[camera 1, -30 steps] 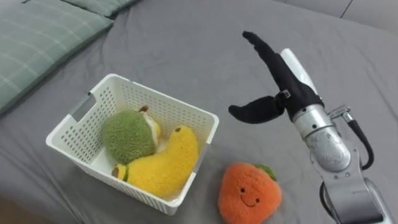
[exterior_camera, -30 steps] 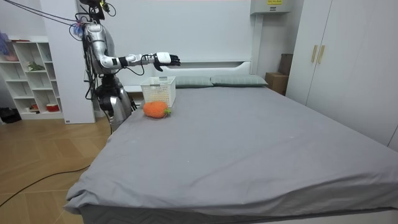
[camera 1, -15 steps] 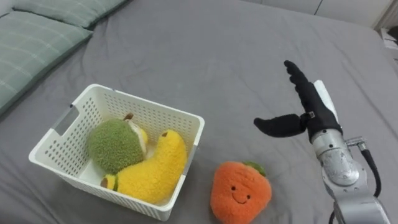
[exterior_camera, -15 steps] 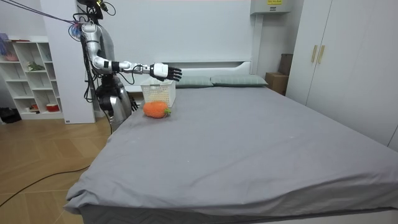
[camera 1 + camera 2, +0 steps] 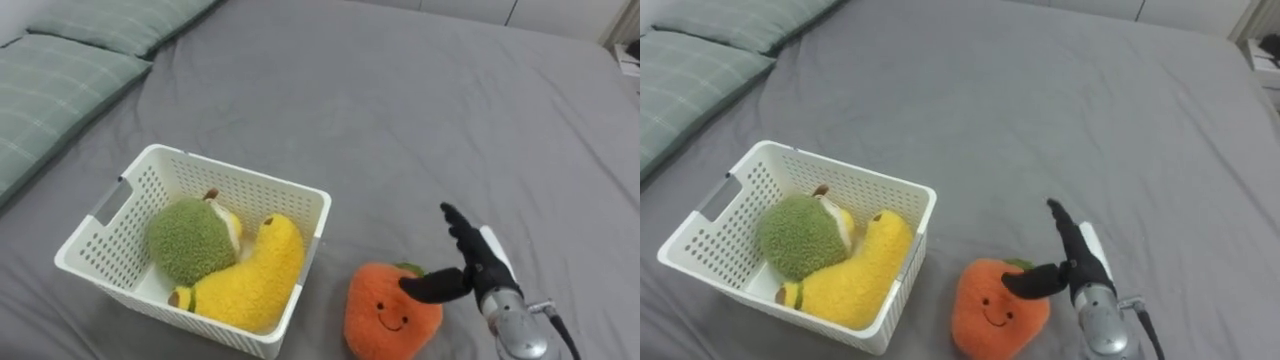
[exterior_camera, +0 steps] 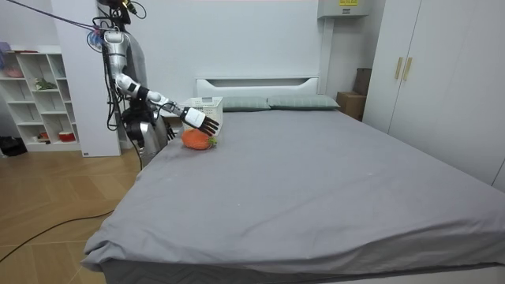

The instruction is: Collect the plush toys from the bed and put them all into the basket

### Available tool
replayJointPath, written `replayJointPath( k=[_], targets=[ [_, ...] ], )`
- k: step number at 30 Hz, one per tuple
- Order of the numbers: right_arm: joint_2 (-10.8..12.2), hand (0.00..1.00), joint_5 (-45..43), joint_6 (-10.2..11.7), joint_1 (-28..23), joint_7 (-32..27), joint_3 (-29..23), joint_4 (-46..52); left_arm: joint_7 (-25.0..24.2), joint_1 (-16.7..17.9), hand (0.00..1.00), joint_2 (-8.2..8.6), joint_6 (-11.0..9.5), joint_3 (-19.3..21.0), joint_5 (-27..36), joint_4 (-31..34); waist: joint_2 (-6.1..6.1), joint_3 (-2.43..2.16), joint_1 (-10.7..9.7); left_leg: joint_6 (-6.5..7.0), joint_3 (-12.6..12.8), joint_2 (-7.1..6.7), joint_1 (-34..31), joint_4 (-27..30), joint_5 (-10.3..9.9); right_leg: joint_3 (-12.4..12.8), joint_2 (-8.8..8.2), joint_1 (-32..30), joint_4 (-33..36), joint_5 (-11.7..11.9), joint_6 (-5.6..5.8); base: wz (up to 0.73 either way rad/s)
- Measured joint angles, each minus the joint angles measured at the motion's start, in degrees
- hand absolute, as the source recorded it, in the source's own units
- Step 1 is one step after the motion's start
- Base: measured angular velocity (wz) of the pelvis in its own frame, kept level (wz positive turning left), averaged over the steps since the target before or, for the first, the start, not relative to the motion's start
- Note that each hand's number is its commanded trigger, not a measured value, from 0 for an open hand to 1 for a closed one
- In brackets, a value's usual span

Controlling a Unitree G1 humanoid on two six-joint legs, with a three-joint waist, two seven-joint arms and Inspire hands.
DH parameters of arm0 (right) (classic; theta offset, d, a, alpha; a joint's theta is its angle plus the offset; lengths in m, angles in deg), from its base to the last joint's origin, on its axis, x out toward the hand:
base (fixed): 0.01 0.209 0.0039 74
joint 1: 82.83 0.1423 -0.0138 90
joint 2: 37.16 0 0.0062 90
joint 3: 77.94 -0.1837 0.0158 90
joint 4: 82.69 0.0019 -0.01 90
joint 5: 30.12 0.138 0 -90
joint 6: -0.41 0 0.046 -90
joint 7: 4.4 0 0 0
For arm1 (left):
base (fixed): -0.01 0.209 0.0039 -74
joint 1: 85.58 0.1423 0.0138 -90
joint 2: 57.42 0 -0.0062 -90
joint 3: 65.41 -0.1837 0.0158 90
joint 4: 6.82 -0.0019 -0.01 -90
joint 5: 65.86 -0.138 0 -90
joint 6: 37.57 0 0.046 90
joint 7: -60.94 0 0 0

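Orange plush toy: lies on the grey bedcover, face turned up towards you. It is outside the basket, just beside its near right corner. A small green leaf tuft sits at its top.
Handling (judgement): stuffed, soft and light. Expect it to squash under your fingers and spring back. The fuzzy fabric should give good friction, and nothing on it looks fragile.
Where to take hold (judgement): around the round body at its widest part, fingers over the far side and thumb on the near side. Leave the leaf tuft alone, as it is too small to bear a grip.
Right hand: fingers straight, thumb spread wide, nothing held. It sits at the toy's upper right with the thumb tip over the toy's edge. Contact cannot be confirmed.
Basket: white, perforated, upright, top open, on the bedcover to the left of the toy.
Basket contents: a green plush and a yellow plush, touching and covering most of the floor.
Task status (judgement): two toys are in and one is out.
Risk (judgement): a shallow pinch may let the toy roll off across the bedcover. The next toy will have to rest on top of the other two.
Surroundings: green checked pillows at upper left. In the room view you stand at the bedside near the headboard.
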Motion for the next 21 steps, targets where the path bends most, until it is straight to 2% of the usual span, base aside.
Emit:
replayJointPath(
  k=[1, 4, 8, 11, 12, 13, 14, 15, 17, 21],
  targets=[
    [0.38, 0.00, -0.06, -0.05, 0.00, 0.78, 0.21, -1.25, -0.01, 0.00, 0.00, -0.01, -0.04, 0.02, 0.00, 0.04, -0.04, 0.21, 0.14, 0.00, -0.01, 0.00, -0.13, -0.05, -0.01, 0.00, -0.01, -0.20, -0.01, -0.01, 0.01, 0.00],
    [1.23, 0.00, -0.03, -0.08, 0.00, 1.82, 0.18, -2.40, -0.11, 0.01, 0.00, 0.04, -0.47, 0.04, 0.00, 0.12, -0.26, 0.34, 0.22, 0.00, -0.08, -0.03, -0.46, -0.08, -0.04, -0.14, -0.02, -0.43, -0.17, -0.05, 0.06, 0.00],
    [2.80, 0.00, -2.30, -0.08, 0.02, 3.27, 0.20, -2.57, -0.33, 0.01, 0.00, 0.09, -0.68, 0.01, -0.48, 0.82, -1.03, -0.12, 0.34, -0.01, -0.96, -0.20, -0.97, 0.04, -0.09, -1.03, 0.01, -0.23, -0.88, -0.01, 0.13, 0.09],
    [3.52, 0.00, -4.31, -0.04, 0.19, 3.73, 0.30, -3.85, -0.36, 0.11, 0.00, 0.45, -0.68, -0.01, -0.35, 1.30, -1.21, -0.15, 0.46, 0.01, -1.46, -0.29, -1.07, 0.05, -0.10, -1.74, 0.03, -0.10, -0.86, 0.00, 0.15, 0.12],
    [3.53, 0.20, -4.79, -0.04, 0.70, 3.77, 0.68, -5.28, -0.35, 0.17, 0.00, 0.52, -0.67, -0.02, -0.28, 1.36, -1.23, -0.13, 0.56, 0.03, -1.52, -0.29, -1.14, 0.05, -0.12, -1.75, 0.04, -0.09, -0.86, 0.00, 0.15, 0.00],
    [3.51, 0.35, -5.32, -0.05, 1.17, 4.11, 1.07, -6.58, -0.33, 0.26, 0.00, 0.51, -0.64, -0.13, -0.25, 1.44, -1.23, -0.11, 0.68, 0.02, -1.57, -0.28, -1.22, 0.06, -0.15, -1.77, 0.02, -0.11, -0.88, 0.00, 0.15, 0.04],
    [3.50, 0.82, -6.30, -0.08, 1.48, 4.57, 1.33, -7.38, -0.33, 0.32, 0.00, 0.51, -0.64, -0.33, -0.25, 1.59, -1.20, -0.08, 0.69, 0.03, -1.66, -0.27, -1.39, 0.20, -0.22, -1.87, -0.04, -0.17, -0.88, 0.00, 0.15, 0.04],
    [3.50, 1.00, -6.65, -0.06, 1.62, 4.79, 1.41, -7.71, -0.33, 0.32, 0.00, 0.51, -0.64, -0.41, -0.32, 1.63, -1.18, -0.07, 0.69, 0.03, -1.72, -0.26, -1.47, 0.30, -0.26, -1.90, -0.06, -0.17, -0.88, 0.00, 0.14, 0.04],
    [3.28, 1.00, -7.31, 0.00, 3.05, 4.79, 2.28, -10.21, -0.26, 0.41, 0.00, 0.50, -0.64, -0.98, -0.37, 1.86, -0.86, 0.09, 0.74, 0.00, -1.87, -0.24, -1.58, 0.45, -0.42, -2.02, -0.03, -0.02, -0.87, 0.01, 0.13, 0.02],
    [2.63, 1.00, -9.08, 0.42, 5.28, 4.67, 2.30, -13.85, -0.21, 0.48, 0.00, 0.40, -0.72, -1.88, -0.36, 2.76, -0.82, 0.10, 0.69, 0.04, -2.56, -0.36, -1.41, 0.70, -0.54, -3.15, -0.03, 0.66, -0.97, 0.01, 0.16, 0.10]
  ],
)
